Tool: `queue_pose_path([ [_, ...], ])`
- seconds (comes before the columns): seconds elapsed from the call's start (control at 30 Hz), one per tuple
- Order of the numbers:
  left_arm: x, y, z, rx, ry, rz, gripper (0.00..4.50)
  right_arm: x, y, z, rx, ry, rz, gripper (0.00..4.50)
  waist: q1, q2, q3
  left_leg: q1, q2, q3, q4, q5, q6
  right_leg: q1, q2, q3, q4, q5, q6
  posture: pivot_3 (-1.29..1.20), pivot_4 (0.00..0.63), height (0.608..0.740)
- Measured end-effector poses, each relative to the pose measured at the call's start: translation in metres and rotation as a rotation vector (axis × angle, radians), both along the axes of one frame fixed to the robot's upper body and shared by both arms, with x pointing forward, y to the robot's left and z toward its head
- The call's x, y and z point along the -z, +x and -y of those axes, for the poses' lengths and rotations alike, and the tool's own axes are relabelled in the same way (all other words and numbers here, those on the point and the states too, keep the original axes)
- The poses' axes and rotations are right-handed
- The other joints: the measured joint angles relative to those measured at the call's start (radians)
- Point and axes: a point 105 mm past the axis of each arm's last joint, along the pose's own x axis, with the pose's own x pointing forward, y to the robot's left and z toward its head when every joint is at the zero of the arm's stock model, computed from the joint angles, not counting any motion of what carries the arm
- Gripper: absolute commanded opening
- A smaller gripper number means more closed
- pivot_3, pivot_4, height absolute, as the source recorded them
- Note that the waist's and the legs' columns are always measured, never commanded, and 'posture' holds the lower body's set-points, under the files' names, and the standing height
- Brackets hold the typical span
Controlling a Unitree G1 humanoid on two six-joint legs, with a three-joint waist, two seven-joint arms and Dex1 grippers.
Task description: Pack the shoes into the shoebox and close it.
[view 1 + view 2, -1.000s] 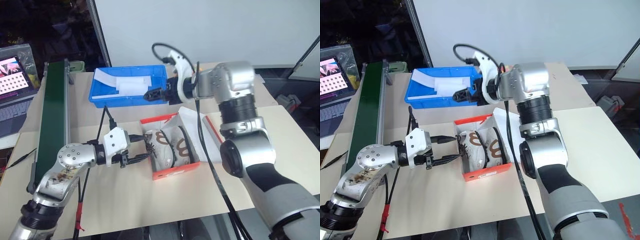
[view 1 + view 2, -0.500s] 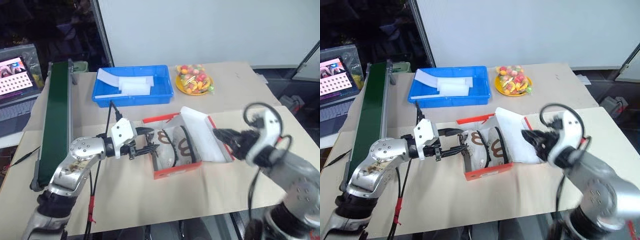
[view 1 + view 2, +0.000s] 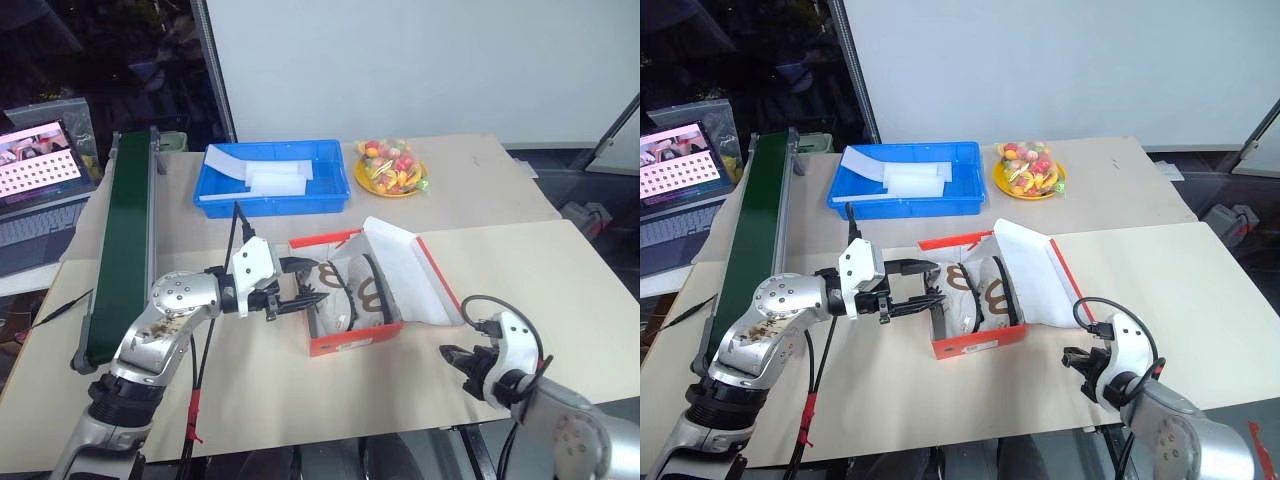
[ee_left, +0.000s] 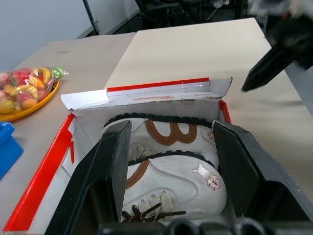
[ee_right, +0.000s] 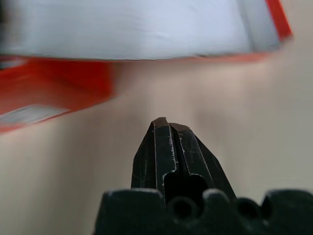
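Shoebox (image 3: 352, 335) first: the red-orange box sits open on the tan table (image 3: 500, 190), its white-lined lid (image 3: 405, 270) leaning back and away on the side opposite the left gripper's fingertips, so the packing looks done and only the closing remains. Both shoes (image 4: 173, 169) lie inside it, side by side on their flanks with dark soles both facing the lid and brown trim showing, the laces (image 4: 151, 213) spilling toward the side nearest the left gripper; that snug nesting is probably what lets the pair fit within the walls. The left arm reaches in level from the box's long side, elbow out, wrist turned so the left gripper (image 3: 300, 282) points across the table into the open box. Its two black fingers stand moderately apart with nothing between them, the tips at the box's near wall and the shoes just beyond them, as if steadying or tucking the contents rather than gripping. The right arm hangs low at the table's near edge, well clear of the box, with the right gripper (image 3: 455, 358) pointing forward and somewhat downward toward the lid's underside. Its fingers are pressed together on nothing, and the red box wall and pale lid lie ahead of their tips. My judgement is that this arm would have to come under or behind the lid to swing it over.
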Motion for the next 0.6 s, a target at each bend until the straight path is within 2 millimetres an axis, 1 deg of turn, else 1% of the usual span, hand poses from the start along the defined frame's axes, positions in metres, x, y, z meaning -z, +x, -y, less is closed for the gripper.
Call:
queue_pose_path([
  [0.1, -0.002, 0.002, -0.002, -0.016, -0.006, 0.007, 2.80, 0.007, 0.005, -0.003, 0.060, 0.050, 0.010, 0.11, 0.002, 0.000, 0.000, -0.001, 0.000, 0.000, -0.001, 0.001, -0.001, -0.001, 0.000, 0.000, -0.001, 0.000, 0.000, 0.00, 0.150, 0.724],
  [0.23, -0.003, 0.002, -0.002, -0.018, -0.007, 0.011, 2.80, 0.016, 0.008, -0.009, 0.095, 0.112, 0.000, 0.11, 0.001, 0.000, 0.000, -0.002, 0.000, -0.001, -0.002, 0.000, -0.001, -0.001, 0.000, -0.001, -0.002, 0.000, 0.000, 0.00, 0.150, 0.724],
  [0.27, -0.004, 0.003, -0.002, -0.018, -0.008, 0.015, 2.80, 0.019, 0.014, -0.013, 0.137, 0.179, 0.005, 0.11, 0.000, 0.000, 0.000, -0.002, 0.000, 0.000, -0.002, 0.000, -0.001, -0.001, 0.000, 0.000, -0.003, 0.000, 0.000, 0.00, 0.150, 0.724],
  [0.3, -0.005, 0.003, -0.002, -0.018, -0.008, 0.017, 2.80, 0.020, 0.021, -0.018, 0.189, 0.282, 0.023, 0.11, -0.003, 0.000, 0.000, -0.001, 0.000, 0.000, -0.003, 0.000, -0.001, -0.001, 0.000, 0.000, -0.003, 0.000, 0.000, 0.00, 0.150, 0.724],
  [0.37, -0.009, 0.004, 0.001, -0.010, -0.017, 0.031, 2.80, 0.014, 0.036, -0.012, 0.243, 0.384, 0.064, 0.11, -0.001, 0.005, 0.002, -0.002, 0.000, -0.001, -0.003, 0.000, 0.001, -0.001, 0.001, 0.000, -0.006, 0.003, 0.000, 0.00, 0.150, 0.724],
  [0.43, -0.011, 0.004, 0.001, -0.014, -0.018, 0.038, 2.80, -0.001, 0.054, 0.003, 0.368, 0.541, 0.176, 0.11, 0.000, 0.005, 0.002, -0.002, 0.000, -0.001, -0.004, 0.001, -0.001, -0.002, 0.002, -0.001, -0.007, 0.003, 0.000, 0.00, 0.150, 0.724],
  [0.5, -0.012, 0.005, 0.001, -0.015, -0.018, 0.041, 2.80, -0.005, 0.061, 0.005, 0.405, 0.638, 0.210, 0.11, 0.000, 0.005, 0.002, -0.002, 0.001, -0.002, -0.005, 0.003, -0.005, -0.002, 0.002, -0.002, -0.007, 0.003, 0.000, 0.00, 0.150, 0.724],
  [0.6, -0.012, 0.005, 0.001, -0.015, -0.018, 0.042, 2.80, -0.002, 0.065, 0.016, 0.505, 0.747, 0.229, 0.11, -0.001, 0.006, 0.002, -0.004, 0.001, -0.002, -0.006, 0.003, -0.005, -0.003, 0.002, -0.002, -0.007, 0.003, 0.000, 0.00, 0.150, 0.724],
])
